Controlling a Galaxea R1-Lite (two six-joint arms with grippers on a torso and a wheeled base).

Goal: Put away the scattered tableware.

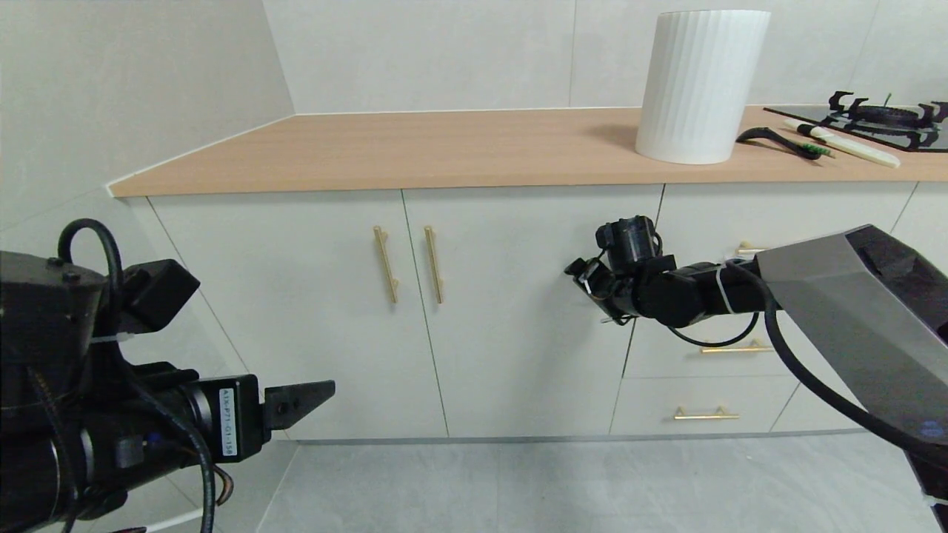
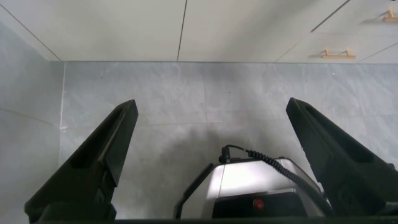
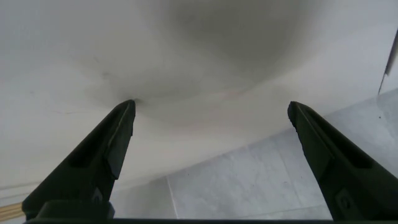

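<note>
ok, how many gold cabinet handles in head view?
5. Two vertical handles side by side on the double doors; three horizontal on the drawers to the right: top one partly behind the right arm, middle, bottom. The arm may hide more.

My left claw [image 2: 211, 106] and right claw [image 3: 210, 107] are matte black. Past my right claw, plain off-white cabinet doors [image 1: 518, 311] carry gold handles [image 1: 385, 263] under a light wood-toned countertop [image 1: 407, 152]. Up there are a white, vertically ribbed canister [image 1: 700, 85], a black utensil [image 1: 766, 136] and a cream utensil [image 1: 863, 150]. Beneath my left claw the floor [image 2: 205, 93] is pale mottled grey.
</note>
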